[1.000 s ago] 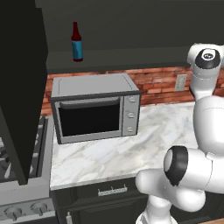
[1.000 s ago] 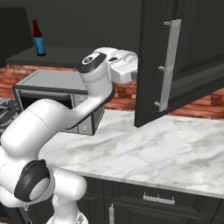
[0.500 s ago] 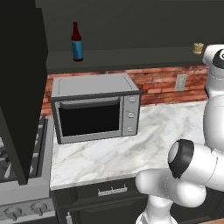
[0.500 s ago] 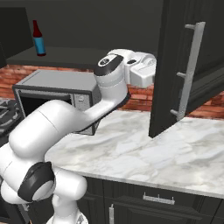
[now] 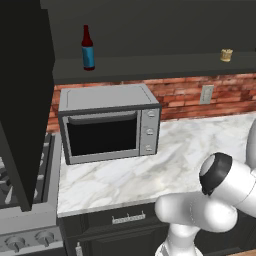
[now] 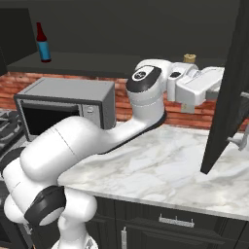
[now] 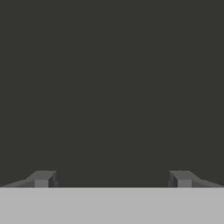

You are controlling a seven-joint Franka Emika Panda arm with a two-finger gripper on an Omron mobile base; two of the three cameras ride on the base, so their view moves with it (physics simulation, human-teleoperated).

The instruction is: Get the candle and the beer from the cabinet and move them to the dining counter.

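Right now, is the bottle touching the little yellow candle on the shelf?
Apart. The left base view shows the beer at the cabinet shelf's left end and the candle far to the right, with bare shelf between them.

glass beer (image 5: 88, 48), veined marble counter (image 5: 185, 150)

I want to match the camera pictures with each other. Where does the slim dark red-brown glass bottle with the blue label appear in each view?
Left base view: the slim dark red-brown glass bottle stands upper left on the dark cabinet shelf, above the grey microwave.
Right base view: it stands at far upper left, on that shelf.
Hand view: a plain dark surface, no bottle.
Shared landmark: the microwave under the shelf.
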